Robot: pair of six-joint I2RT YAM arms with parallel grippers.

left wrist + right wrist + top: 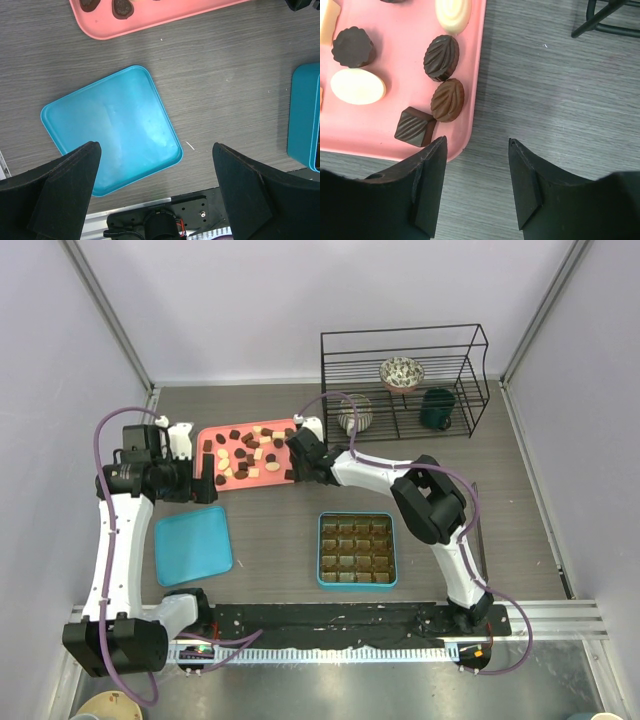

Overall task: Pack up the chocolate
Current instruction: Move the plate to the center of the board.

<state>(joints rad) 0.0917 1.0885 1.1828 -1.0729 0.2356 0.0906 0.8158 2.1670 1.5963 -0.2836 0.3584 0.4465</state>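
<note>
The chocolate lies as many small dark, mid-brown and cream pieces on a pink tray at the back left. My right gripper hangs open at the tray's right end. In the right wrist view, the right gripper has its left finger over the tray's corner and only bare table between its fingers. Just ahead of it lie a dark square piece, a mid-brown leaf piece and a dark leaf piece. My left gripper is wide open and empty, by the tray's left end.
A teal box with brown compartments sits at centre front. Its flat teal lid lies to the left. A black wire rack at the back right holds a patterned bowl, a striped cup and a dark green cup.
</note>
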